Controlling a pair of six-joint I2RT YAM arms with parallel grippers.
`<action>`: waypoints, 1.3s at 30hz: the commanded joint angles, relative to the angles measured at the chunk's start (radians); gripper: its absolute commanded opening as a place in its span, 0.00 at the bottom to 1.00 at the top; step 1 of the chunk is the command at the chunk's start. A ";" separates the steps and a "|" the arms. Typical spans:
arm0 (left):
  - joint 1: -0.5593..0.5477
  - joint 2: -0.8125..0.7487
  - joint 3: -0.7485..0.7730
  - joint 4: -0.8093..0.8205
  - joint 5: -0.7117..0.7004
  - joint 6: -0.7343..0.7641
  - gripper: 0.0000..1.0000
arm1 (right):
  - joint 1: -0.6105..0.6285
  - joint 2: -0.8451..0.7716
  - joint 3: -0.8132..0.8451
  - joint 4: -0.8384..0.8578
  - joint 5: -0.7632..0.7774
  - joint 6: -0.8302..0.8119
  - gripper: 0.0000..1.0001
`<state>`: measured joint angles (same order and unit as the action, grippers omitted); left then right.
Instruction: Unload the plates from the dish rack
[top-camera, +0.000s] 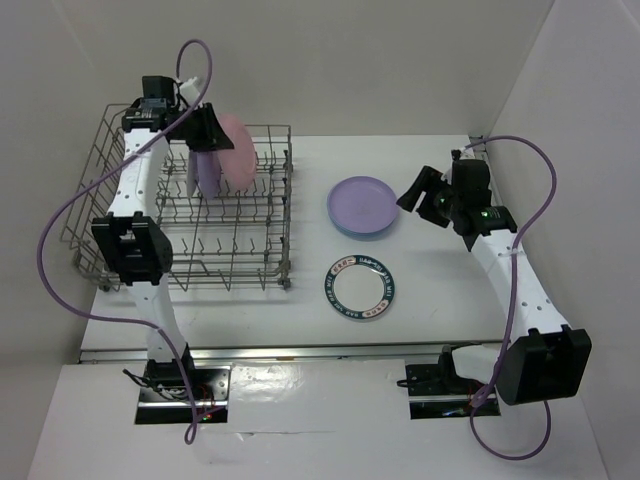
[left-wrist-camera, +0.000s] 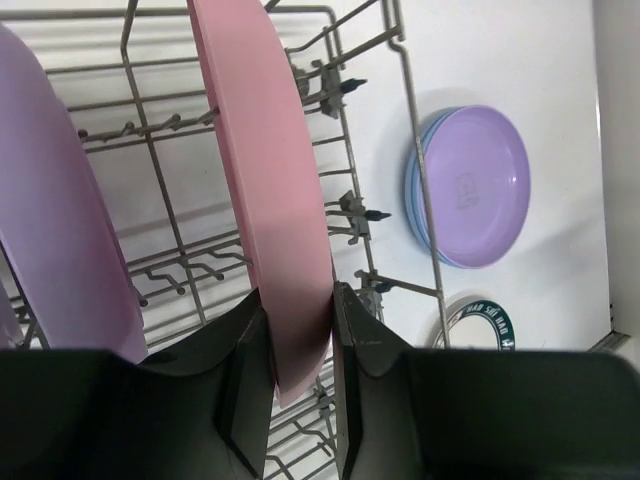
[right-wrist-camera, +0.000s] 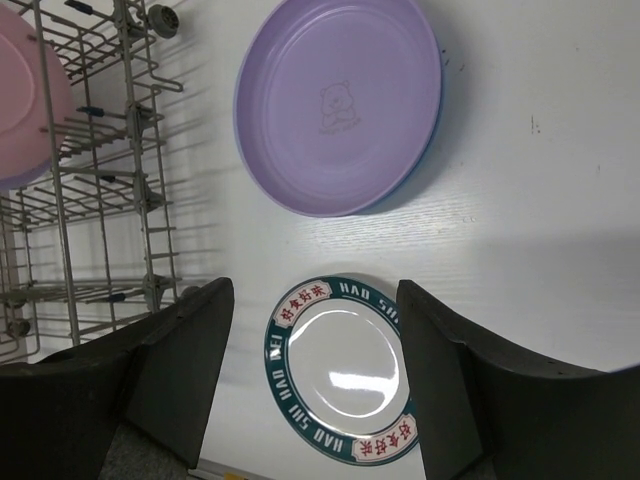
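Note:
My left gripper (top-camera: 205, 135) (left-wrist-camera: 300, 340) is shut on the rim of a pink plate (top-camera: 238, 150) (left-wrist-camera: 265, 180) that stands upright in the grey wire dish rack (top-camera: 280, 205) (left-wrist-camera: 420, 200). A lavender plate (top-camera: 207, 172) (left-wrist-camera: 60, 230) stands upright beside it in the rack. On the table, a lavender plate (top-camera: 361, 206) (right-wrist-camera: 335, 100) lies on a blue plate, and a white plate with a dark teal patterned rim (top-camera: 361, 286) (right-wrist-camera: 345, 365) lies nearer. My right gripper (top-camera: 418, 195) (right-wrist-camera: 312, 300) is open and empty above these flat plates.
The rack fills the left half of the table and its right wall (right-wrist-camera: 100, 200) stands close to the flat plates. White walls enclose the table at the back and right. Purple cables loop from both arms.

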<state>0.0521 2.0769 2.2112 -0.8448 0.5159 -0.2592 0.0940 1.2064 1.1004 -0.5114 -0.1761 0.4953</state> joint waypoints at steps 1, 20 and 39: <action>0.003 -0.017 0.100 0.060 0.092 0.098 0.00 | 0.018 -0.030 0.059 -0.012 0.003 -0.008 0.74; -0.581 -0.331 -0.186 0.307 -0.767 0.786 0.00 | 0.030 0.237 0.456 -0.056 -0.206 -0.078 0.87; -1.023 -0.420 -0.877 0.955 -1.179 1.414 0.00 | 0.039 0.390 0.446 0.097 -0.467 -0.089 0.87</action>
<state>-0.9585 1.6516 1.2953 0.0029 -0.6060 1.1297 0.1047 1.5997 1.5593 -0.4511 -0.6071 0.4240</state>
